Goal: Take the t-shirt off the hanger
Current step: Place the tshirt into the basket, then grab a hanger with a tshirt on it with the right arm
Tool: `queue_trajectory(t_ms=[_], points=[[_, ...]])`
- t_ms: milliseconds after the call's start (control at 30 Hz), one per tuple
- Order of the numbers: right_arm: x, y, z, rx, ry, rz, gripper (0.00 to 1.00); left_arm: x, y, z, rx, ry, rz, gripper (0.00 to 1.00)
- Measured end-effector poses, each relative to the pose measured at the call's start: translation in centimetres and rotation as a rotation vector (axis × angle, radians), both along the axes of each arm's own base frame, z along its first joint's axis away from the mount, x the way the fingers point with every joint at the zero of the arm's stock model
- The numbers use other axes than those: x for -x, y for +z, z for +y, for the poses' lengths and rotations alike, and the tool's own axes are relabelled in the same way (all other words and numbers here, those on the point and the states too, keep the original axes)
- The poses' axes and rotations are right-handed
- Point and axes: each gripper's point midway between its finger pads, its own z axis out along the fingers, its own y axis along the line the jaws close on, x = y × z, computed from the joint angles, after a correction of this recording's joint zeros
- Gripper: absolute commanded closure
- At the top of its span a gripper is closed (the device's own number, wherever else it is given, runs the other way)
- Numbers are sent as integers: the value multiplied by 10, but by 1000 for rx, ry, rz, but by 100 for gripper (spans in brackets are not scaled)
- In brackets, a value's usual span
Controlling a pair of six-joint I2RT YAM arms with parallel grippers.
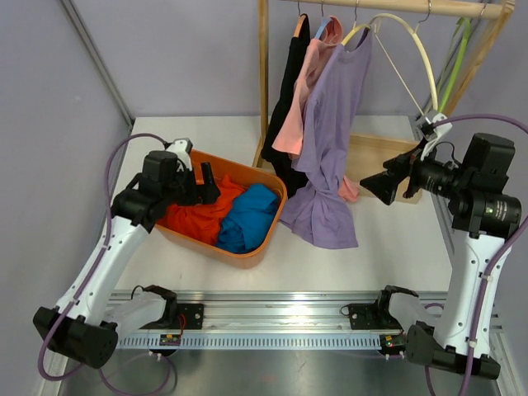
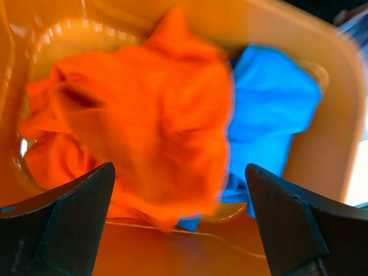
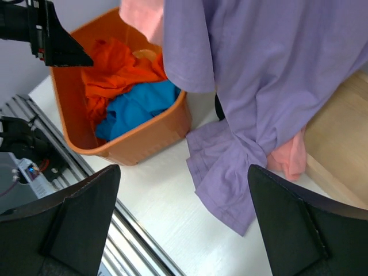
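- On the wooden rack (image 1: 264, 74) at the back of the table (image 1: 346, 272), the purple t-shirt (image 1: 330, 140) hangs from the cream hanger (image 1: 417, 41). Its hem pools on the tabletop, and the hanger's right side shows bare.
- A pink shirt (image 1: 309, 82) and a black shirt (image 1: 289, 91) hang just beside it.
- The right gripper (image 1: 386, 186) hovers near the purple t-shirt's right edge, apart from the cloth, fingers spread wide and holding nothing.
- The left gripper (image 1: 206, 183) hangs over the orange basket (image 1: 252, 252), jaws parted and empty.
- Inside the basket, an orange garment (image 1: 194, 216) lies crumpled against a blue garment (image 1: 247, 216).
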Motion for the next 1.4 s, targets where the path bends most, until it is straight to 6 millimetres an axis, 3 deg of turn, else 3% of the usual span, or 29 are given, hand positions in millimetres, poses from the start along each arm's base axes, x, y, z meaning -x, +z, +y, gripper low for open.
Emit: queue_trajectory(t_ms=[67, 267, 400, 533, 633, 900, 1100, 1233, 1400], points=[[-5, 16, 2, -23, 19, -12, 2, -2, 25, -1, 24, 3, -60, 1], [-23, 58, 9, -108, 52, -6, 3, -5, 123, -3, 120, 8, -304, 1], [-36, 73, 27, -153, 86, 29, 4, 2, 157, -3, 161, -1, -395, 1], [-53, 84, 54, -172, 88, 67, 8, 7, 162, -3, 180, -4, -403, 1], [-77, 97, 68, -184, 32, 63, 8, 9, 159, -4, 186, -4, -394, 1], [-161, 128, 65, -229, -275, -17, 7, 20, 143, -3, 220, 13, -364, 1], [-204, 129, 75, -245, -430, -44, 10, 20, 141, -4, 240, 23, -364, 1], [-230, 124, 83, -233, -518, -72, 18, 19, 142, -5, 246, 25, -368, 1], [-252, 109, 71, -199, -640, -76, 29, 19, 134, -5, 245, 26, -359, 1]])
